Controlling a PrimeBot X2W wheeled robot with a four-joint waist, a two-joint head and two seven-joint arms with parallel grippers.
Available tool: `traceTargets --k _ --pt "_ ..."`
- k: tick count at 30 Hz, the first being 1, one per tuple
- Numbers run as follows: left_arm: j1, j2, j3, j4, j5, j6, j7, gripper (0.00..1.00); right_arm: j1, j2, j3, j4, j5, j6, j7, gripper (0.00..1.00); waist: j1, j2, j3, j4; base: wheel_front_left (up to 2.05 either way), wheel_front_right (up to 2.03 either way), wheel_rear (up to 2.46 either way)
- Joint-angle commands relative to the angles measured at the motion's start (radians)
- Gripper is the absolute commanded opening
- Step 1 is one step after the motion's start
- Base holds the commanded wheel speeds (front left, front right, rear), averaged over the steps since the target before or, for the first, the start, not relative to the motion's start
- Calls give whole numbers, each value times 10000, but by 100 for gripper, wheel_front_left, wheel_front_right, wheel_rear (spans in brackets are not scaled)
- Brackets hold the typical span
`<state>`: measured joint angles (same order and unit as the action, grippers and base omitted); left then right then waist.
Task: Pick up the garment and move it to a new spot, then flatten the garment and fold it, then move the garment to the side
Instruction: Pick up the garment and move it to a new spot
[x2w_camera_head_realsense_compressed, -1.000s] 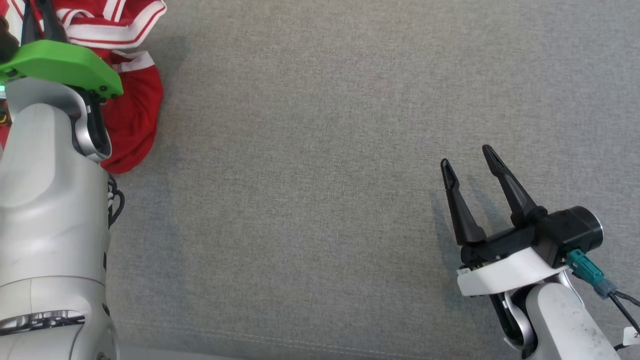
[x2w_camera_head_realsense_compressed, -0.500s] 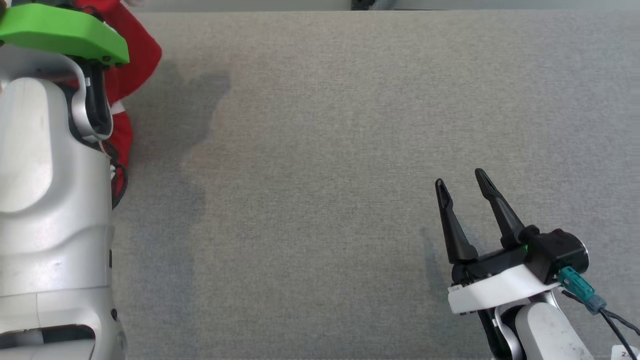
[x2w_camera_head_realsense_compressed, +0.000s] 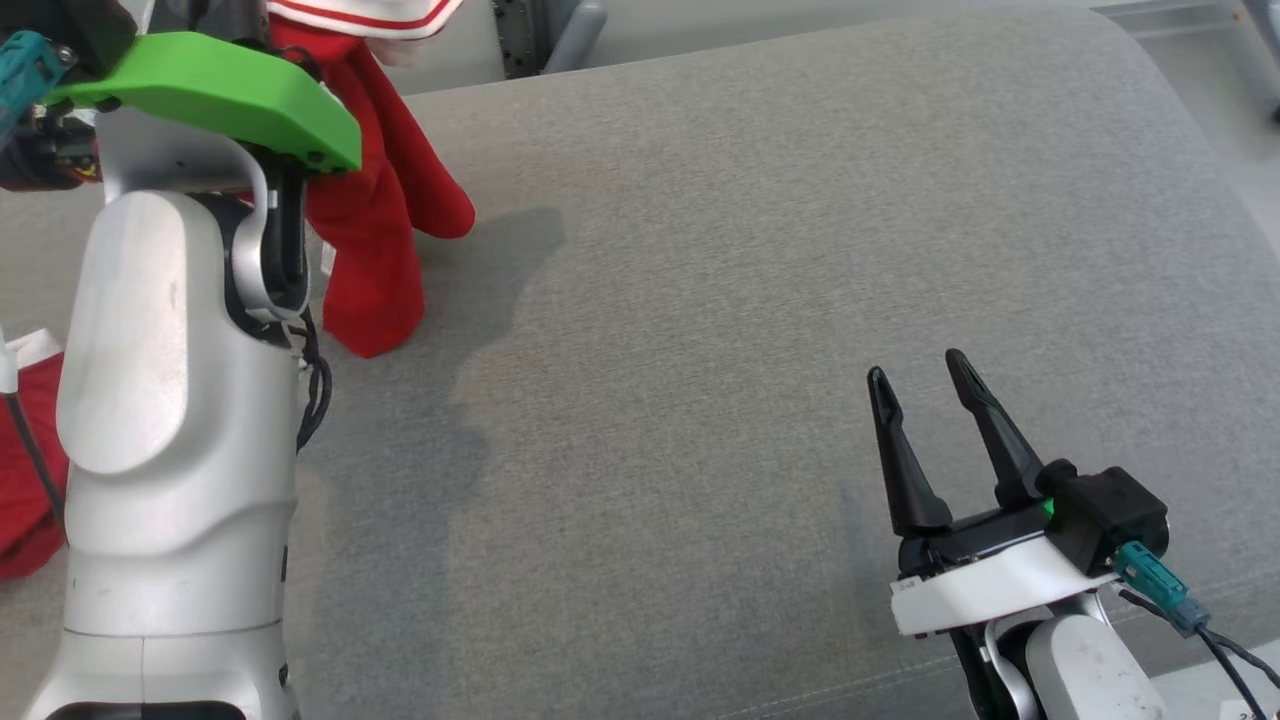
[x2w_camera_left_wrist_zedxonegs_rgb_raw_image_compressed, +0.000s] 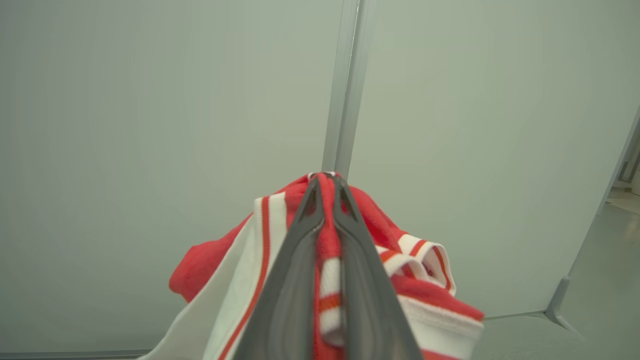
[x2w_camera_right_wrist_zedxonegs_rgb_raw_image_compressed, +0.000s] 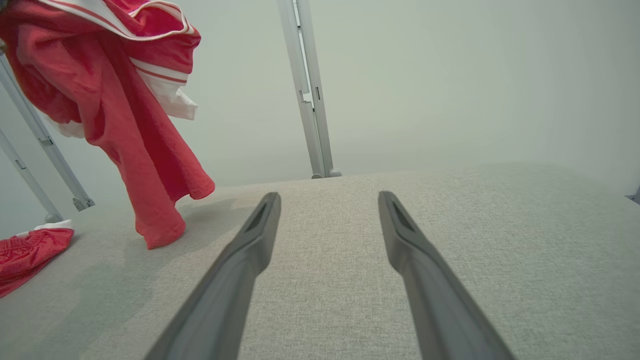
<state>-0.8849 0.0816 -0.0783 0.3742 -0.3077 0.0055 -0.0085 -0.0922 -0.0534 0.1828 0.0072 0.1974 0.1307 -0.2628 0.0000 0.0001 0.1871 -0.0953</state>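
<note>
Against 1 second ago, the head camera has tipped up, so the far edge of the gray cushion (x2w_camera_head_realsense_compressed: 700, 300) and the floor beyond it have come into the head view. That shift is the camera's. The real change is the garment (x2w_camera_head_realsense_compressed: 380, 250): it lay bunched on the cushion under the left wrist, and now it hangs in a long red fall with white-striped trim bunched at the top. Whether its lowest fold touches the cushion or hangs just above it cannot be told.

The left gripper (x2w_camera_left_wrist_zedxonegs_rgb_raw_image_compressed: 325, 182) has its 2 fingers pressed together on a pinch of the red and white fabric, which spills down both sides of them. The left forearm (x2w_camera_head_realsense_compressed: 170, 400) stands steeply up at the left of the head view, with the green wrist plate (x2w_camera_head_realsense_compressed: 220, 90) at its top beside the hanging cloth.

The right gripper (x2w_camera_head_realsense_compressed: 916, 366) sits low at the right, well apart from the garment, its fingers spread and holding nothing, much as before.

A second red cloth (x2w_camera_right_wrist_zedxonegs_rgb_raw_image_compressed: 25, 250) lies flat at the cushion's left edge.
</note>
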Motion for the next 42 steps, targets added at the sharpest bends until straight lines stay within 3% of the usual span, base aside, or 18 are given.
traceTargets --k 1,8,15,21,32,33,34,35,42 --pt "212 -42 -99 -159 -111 35 35 0 66 -1 -79 -27 50 1 -34 100 0 -1 -218 -1187 0 0 0" --pt "524 -211 -608 -513 -526 89 88 0 229 24 -181 -40 91 1 -34 100 0 -1 -219 -1970 0 0 0" --pt "1162 -280 -1185 -57 -941 143 146 0 262 27 -140 -118 290 1 -34 100 0 -1 -97 -2311 0 0 0" --pt "2166 -286 -2172 1699 -1520 402 -561 0 137 27 -15 -94 234 1 -34 100 0 -1 87 -2392 0 0 0" --pt "2033 -291 -3872 4477 -2194 652 -1906 0 -66 29 313 -93 -35 1 -34 100 0 -1 85 -2301 0 0 0" --pt "1984 -289 -3974 4652 -2270 678 -1990 6 -49 25 357 -112 -26 1 -34 100 0 -1 29 -2284 0 0 0" --pt "1944 -289 -4096 4800 -2332 687 -2034 35 -24 25 395 -127 -52 1 -34 100 0 -1 -36 -2261 0 0 0" --pt "1916 -291 -4214 4929 -2405 681 -2078 100 1 25 427 -139 -86 1 -34 100 0 -1 -114 -2230 0 0 0" --pt "2120 -292 -4980 4686 -3175 346 -2457 100 293 -97 559 -104 -172 1 -34 100 0 -1 -971 -1799 0 0 0"
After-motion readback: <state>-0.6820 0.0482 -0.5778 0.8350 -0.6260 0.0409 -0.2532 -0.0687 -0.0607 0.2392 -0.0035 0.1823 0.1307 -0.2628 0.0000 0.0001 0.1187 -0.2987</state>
